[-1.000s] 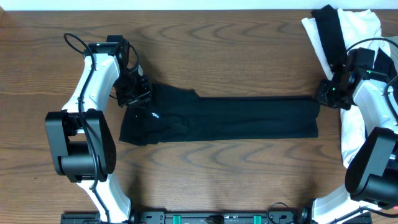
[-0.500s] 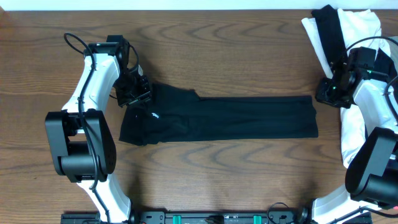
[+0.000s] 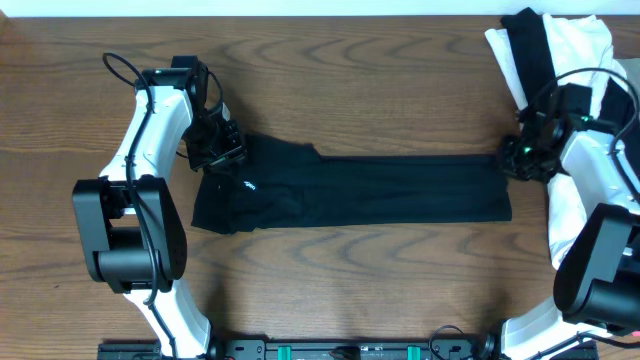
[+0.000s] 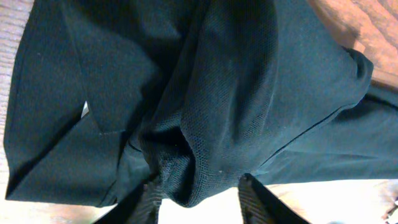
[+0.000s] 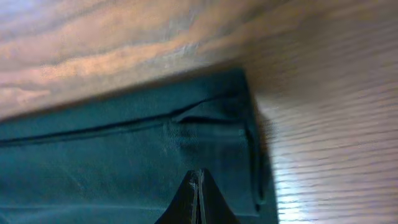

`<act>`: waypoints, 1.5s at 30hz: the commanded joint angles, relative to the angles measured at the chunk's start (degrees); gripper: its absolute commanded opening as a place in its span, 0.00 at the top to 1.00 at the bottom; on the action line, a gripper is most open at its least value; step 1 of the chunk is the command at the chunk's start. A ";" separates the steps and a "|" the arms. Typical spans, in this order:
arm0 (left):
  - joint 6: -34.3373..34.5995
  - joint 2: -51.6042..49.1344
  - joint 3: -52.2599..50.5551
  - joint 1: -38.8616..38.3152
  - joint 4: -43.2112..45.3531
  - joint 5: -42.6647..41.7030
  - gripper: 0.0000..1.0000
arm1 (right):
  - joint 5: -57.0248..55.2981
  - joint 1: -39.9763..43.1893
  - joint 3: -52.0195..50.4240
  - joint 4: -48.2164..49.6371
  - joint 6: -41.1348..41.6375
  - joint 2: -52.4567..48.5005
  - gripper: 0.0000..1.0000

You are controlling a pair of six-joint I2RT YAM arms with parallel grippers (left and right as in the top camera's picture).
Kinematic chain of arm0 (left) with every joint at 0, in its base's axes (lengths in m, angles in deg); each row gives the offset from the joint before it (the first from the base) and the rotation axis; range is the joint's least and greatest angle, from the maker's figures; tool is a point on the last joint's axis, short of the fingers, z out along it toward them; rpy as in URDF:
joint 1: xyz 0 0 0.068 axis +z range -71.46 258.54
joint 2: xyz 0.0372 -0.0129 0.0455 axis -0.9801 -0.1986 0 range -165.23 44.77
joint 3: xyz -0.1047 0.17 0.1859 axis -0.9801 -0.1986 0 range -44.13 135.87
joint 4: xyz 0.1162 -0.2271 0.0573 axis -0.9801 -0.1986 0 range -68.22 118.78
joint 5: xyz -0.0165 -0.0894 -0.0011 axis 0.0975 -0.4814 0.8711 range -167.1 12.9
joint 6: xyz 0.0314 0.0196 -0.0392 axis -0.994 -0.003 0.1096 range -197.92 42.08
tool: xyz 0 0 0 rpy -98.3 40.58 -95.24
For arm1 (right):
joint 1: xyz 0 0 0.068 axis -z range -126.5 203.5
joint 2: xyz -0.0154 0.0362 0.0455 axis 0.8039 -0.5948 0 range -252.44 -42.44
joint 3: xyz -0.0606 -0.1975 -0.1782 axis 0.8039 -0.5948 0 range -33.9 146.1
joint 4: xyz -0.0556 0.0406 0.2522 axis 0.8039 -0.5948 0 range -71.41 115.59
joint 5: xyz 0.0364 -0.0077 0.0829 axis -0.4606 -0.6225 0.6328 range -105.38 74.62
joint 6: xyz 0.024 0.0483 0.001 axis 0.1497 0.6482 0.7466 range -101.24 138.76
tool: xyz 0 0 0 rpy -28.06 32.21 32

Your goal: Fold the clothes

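Observation:
The black short-sleeved shirt [image 3: 380, 190] lies on the wooden table as a long strip folded lengthwise. Its small white logo [image 3: 247, 184] is near the left end. My left gripper [image 3: 222, 150] is at the shirt's upper left corner. In the left wrist view it [image 4: 199, 183] is open, with a bunched fold of the black fabric [image 4: 249, 81] lying below the fingers. My right gripper [image 3: 513, 160] is at the shirt's upper right corner. In the right wrist view it [image 5: 198, 175] is shut, fingers pressed together just over the folded hem [image 5: 93, 162], with nothing seen between them.
A pile of white and black clothes [image 3: 545, 45] lies at the back right corner. More white fabric [image 3: 562, 215] runs down the right edge under the right arm. Bare wood table [image 3: 350, 80] lies behind and in front of the shirt.
My right gripper has moved left, from just off the shirt's right end to over its upper right corner. The left gripper and the shirt have not moved.

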 commanded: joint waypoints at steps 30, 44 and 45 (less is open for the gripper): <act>-1.03 0.22 2.73 -4.00 21.27 5.42 0.27 | -0.17 -0.63 -12.74 9.16 -0.96 0.26 0.99; -0.98 -4.85 2.69 -4.07 21.35 7.08 0.29 | -0.17 -0.63 -12.74 9.20 -0.96 0.26 0.99; -0.98 -5.05 2.58 -4.07 21.38 7.10 0.33 | -0.17 -0.63 -12.74 9.20 -0.96 0.26 0.99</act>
